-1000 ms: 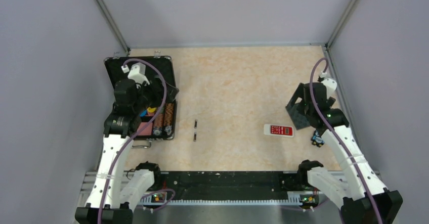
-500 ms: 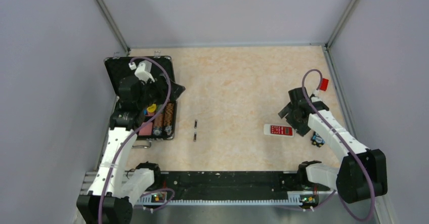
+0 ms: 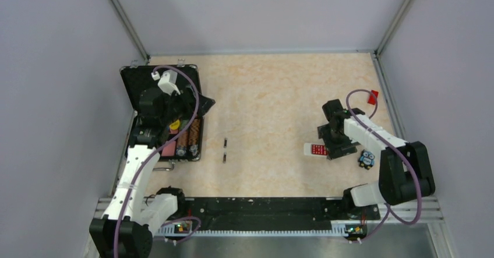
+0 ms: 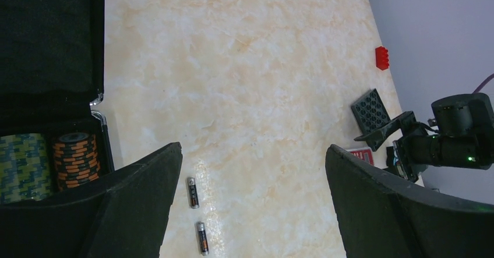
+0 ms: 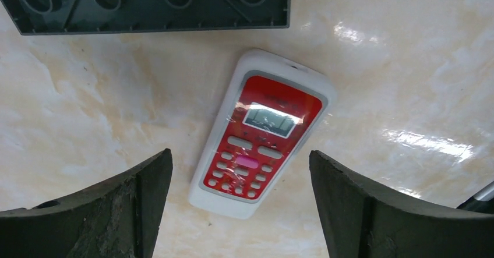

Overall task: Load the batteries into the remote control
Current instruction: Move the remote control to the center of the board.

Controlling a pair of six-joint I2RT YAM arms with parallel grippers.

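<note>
Standing wide apart, the two fingers of the right gripper [image 5: 240, 159] frame the remote control [image 5: 262, 133] from above, one on either side and neither touching it. The handset lies flat on the table [image 3: 268, 95] on the right side, red button panel up, skewed across the gap between the fingers. A dark grey plate [image 5: 145, 2] with round holes lies just beyond its top end.

To my eye the step in hand is picking up the remote. To do it well the wrist should turn until the fingers sit square to the long white edges, then come down low enough to catch those thin sides and not the button face. The battery bay is probably on the underside (I can't see it from here), so a grip near one end would leave room to turn the handset over.

Across the table the left gripper [image 4: 253, 148] is open as well and holds nothing, hanging above the right edge of the open black case [image 4: 52, 36] with its stacks of chips [image 4: 76, 159]. The batteries [image 4: 192, 192] lie just beside that case on bare table, in line end to end with a small gap between them and well apart from the remote. They are slim and look likely to roll, so each wants pinching across its middle. A red block [image 4: 381, 57] sits near the far right corner, out of the way.
</note>
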